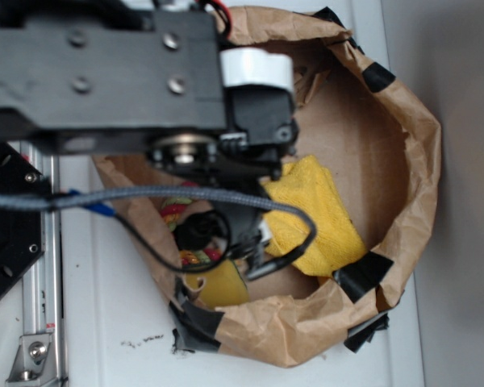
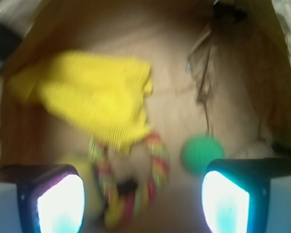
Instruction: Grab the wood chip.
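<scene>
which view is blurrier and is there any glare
The wrist view is far blurrier: the yellow cloth, green ball and wood chip are smeared, and the gripper pads glare white. The exterior view is sharper, but the arm hides much of the paper bag.

Between my tool's (image 2: pixel 140 194) glowing white-cyan, black-framed fingers (image 2: pixel 60 204) lies a rope ring (image 2: pixel 136 189) striped red, yellow and green. Just ahead of it spreads a bright yellow cloth (image 2: pixel 94 99). Ahead of my right finger sits a plain green ball (image 2: pixel 201 153), and beyond it the dark-brown, stringy wood chip (image 2: pixel 206 73). The paper wall (image 1: pixel 411 153) around everything is tan-brown, patched with black tape (image 1: pixel 363 274). The desk (image 1: pixel 105 322) is white.
</scene>
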`<state>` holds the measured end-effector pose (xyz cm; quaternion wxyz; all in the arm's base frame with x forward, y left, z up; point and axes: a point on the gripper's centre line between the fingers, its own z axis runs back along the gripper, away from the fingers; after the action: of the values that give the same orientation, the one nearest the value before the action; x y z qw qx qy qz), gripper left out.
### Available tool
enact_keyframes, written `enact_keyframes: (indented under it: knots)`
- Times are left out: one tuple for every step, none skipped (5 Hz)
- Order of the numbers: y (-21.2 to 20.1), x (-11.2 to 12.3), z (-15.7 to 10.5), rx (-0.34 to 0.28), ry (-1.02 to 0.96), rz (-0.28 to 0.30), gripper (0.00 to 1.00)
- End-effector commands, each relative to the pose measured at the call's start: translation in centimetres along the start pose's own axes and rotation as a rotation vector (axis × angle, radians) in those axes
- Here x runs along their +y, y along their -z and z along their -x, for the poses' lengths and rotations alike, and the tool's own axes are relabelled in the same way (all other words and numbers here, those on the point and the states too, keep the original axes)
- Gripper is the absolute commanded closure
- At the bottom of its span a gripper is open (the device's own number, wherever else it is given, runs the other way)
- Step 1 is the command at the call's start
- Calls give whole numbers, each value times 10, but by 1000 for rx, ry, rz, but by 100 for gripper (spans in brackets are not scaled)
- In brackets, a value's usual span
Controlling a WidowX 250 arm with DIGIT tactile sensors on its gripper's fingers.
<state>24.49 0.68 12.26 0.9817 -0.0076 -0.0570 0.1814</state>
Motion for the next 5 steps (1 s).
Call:
enact_keyframes:
  knots:
    - [34, 33, -35, -142, -149, -74, 0]
    - [45, 54, -41, -119, -163, -100, 0]
    - [54, 67, -56, -96, -157, -71, 0]
    - [57, 69, -66, -89, -141, -62, 0]
    - [63, 73, -70, -72, -132, -68, 0]
